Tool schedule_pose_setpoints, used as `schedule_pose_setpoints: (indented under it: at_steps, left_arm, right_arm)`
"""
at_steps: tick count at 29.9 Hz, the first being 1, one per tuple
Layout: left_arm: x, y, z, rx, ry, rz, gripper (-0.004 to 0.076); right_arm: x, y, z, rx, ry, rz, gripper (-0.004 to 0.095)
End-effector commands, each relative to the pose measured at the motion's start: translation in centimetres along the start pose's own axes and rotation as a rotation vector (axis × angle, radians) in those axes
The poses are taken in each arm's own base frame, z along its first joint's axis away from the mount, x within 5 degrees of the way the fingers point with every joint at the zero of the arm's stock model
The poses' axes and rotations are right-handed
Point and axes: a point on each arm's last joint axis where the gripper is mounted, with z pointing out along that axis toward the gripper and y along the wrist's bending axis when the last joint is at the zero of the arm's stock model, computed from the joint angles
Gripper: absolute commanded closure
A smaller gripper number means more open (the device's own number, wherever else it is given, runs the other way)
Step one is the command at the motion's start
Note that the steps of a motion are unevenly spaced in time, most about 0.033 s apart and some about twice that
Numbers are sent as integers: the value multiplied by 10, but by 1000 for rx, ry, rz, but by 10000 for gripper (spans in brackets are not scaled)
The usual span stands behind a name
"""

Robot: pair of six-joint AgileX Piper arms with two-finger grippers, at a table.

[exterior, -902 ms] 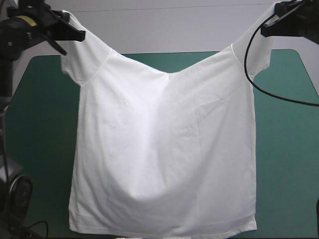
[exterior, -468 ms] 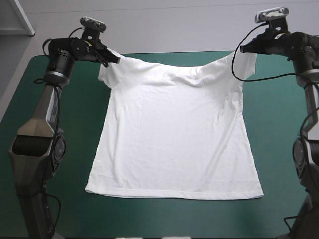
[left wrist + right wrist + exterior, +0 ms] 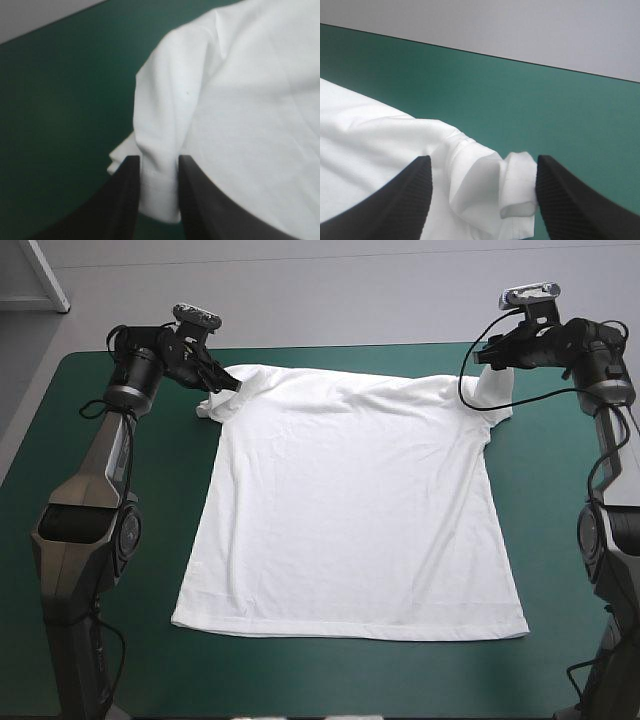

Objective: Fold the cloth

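The teal-green worktop (image 3: 570, 540) has the white T-shirt (image 3: 355, 510) spread pretty much flat across the middle, hem toward the near edge and shoulders up by the far edge, both sleeves a bit bunched. The left gripper (image 3: 228, 386) is on the left sleeve, with its black fingers (image 3: 122, 200) nearly together and the sleeve's cuff loose between them. The right gripper (image 3: 488, 362) sits at the right sleeve, fingers (image 3: 407, 195) spread wide apart, and the crumpled cuff just lies in the gap between them.
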Motion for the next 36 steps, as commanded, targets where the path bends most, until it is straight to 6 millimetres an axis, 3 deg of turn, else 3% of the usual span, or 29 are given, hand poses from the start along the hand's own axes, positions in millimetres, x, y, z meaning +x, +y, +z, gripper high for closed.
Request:
schedule_pose_setpoints:
  at_steps: [1, 5, 9, 13, 15, 18, 22, 25, 31, 36]
  left_arm:
    - [-17, 4, -60, -20, -79, -11, 401]
    - [-21, 3, -97, -28, -116, -11, 379]
    - [-25, -3, -161, -31, -218, -46, 379]
    - [-17, -13, -232, -6, -294, -106, 380]
    - [-8, -17, -258, -12, -310, -127, 380]
    - [9, -24, -283, -14, -315, -129, 380]
    - [45, -37, -296, 8, -245, -136, 380]
    - [82, -48, -294, 29, -162, -147, 380]
    - [168, -74, -269, 64, 0, -170, 380]
    - [230, -90, -238, 70, 99, -232, 380]
  right_arm:
    - [-43, 7, -71, 35, -206, -17, 300]
    - [-59, 17, -124, 46, -280, -45, 301]
    - [-63, 34, -188, 10, -282, -26, 302]
    - [-49, 57, -234, -119, -193, 20, 350]
    - [-40, 68, -250, -187, -178, 30, 436]
    - [-20, 78, -266, -223, -157, 54, 546]
    - [10, 87, -290, -199, -124, 82, 589]
    - [39, 95, -306, -192, -101, 84, 589]
    - [87, 100, -337, -68, -120, 87, 588]
    - [116, 98, -337, 17, -94, 99, 588]
